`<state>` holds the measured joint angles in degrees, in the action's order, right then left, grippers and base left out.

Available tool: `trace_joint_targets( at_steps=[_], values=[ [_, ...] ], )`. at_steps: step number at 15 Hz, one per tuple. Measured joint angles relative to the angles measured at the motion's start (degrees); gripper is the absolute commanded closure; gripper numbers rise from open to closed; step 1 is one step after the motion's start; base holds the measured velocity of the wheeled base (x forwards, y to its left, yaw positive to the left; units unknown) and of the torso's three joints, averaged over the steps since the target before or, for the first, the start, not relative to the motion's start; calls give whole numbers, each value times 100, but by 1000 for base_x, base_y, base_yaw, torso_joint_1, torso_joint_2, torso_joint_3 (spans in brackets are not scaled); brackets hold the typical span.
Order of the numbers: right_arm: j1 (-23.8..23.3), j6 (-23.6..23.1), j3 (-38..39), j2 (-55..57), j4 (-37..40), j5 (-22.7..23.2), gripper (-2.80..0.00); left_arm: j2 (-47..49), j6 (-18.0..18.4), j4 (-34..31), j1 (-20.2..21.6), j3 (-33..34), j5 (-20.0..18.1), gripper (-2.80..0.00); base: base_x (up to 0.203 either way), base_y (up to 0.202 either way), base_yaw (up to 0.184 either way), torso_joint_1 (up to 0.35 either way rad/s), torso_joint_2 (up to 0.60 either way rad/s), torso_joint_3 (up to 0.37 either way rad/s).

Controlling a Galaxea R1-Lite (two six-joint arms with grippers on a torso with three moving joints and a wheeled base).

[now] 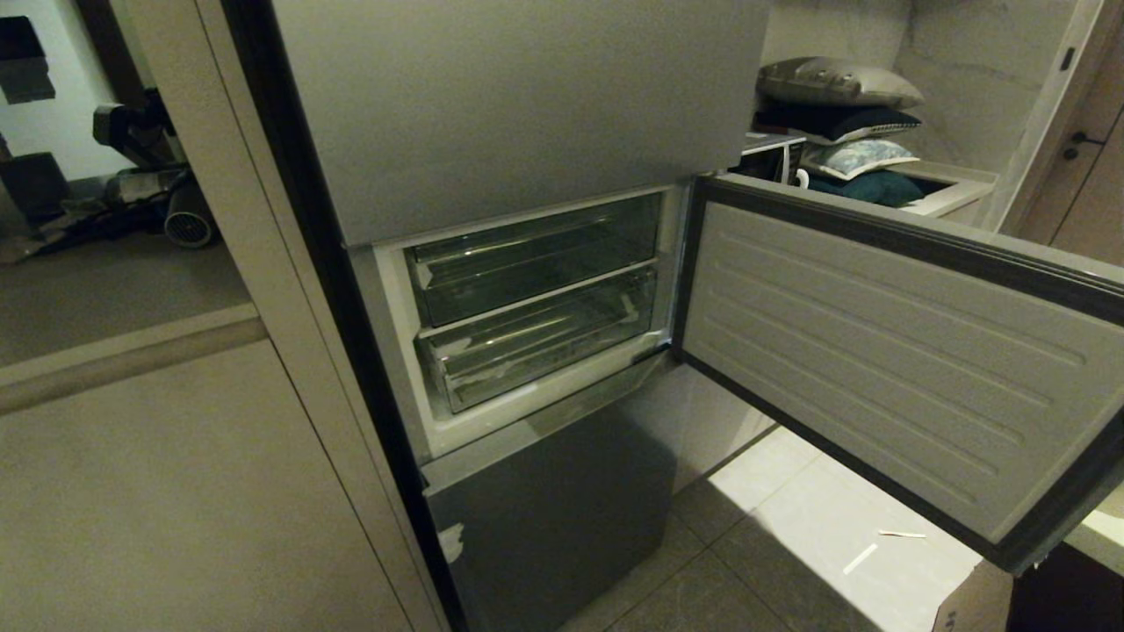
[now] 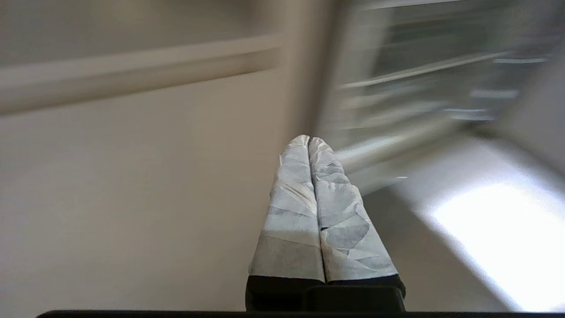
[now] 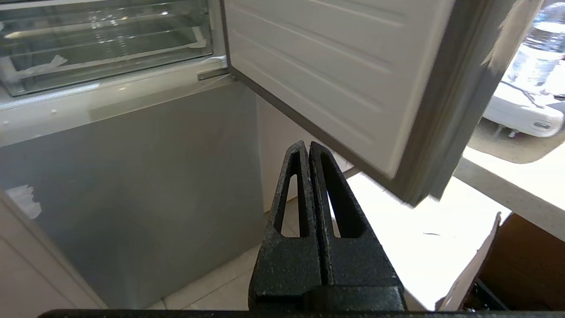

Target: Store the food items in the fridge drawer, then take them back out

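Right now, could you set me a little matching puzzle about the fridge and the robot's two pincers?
Things:
1. fridge door
2. fridge drawer
3. left gripper
4. right gripper

States:
A. black, shut, holding nothing
B. swung wide open
C. wrapped in pale tape, shut
D. clear plastic, pushed in, torn white sticker scraps on its front

Pairs: 1-B, 2-D, 3-C, 4-A

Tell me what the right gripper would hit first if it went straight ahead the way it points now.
The right gripper, its fingers shut and empty, points toward the lower edge of the open fridge door. That door edge looks like the first thing in line, though depth is hard to judge; it might pass just under it.
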<state>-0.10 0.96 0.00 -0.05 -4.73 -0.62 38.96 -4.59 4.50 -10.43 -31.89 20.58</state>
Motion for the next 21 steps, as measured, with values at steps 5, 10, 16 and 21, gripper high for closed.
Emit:
trace_joint_targets(
  at_steps=[5,10,16,21],
  values=[
    [0,0,0,0,-3,0,0,-1153,910,-439,1046,1356,-724,0,0,0,0,0,0,0],
    [0,-8,0,0,-3,5,0,-2349,1286,-719,1107,2816,-1997,0,0,0,0,0,0,0],
    [0,0,0,0,-6,2,0,-3722,1071,-983,1025,2953,-2292,0,0,0,0,0,0,0],
    [0,2,0,0,-3,0,0,-3878,566,-997,1016,2957,-2037,0,0,0,0,0,0,0]
  ],
)
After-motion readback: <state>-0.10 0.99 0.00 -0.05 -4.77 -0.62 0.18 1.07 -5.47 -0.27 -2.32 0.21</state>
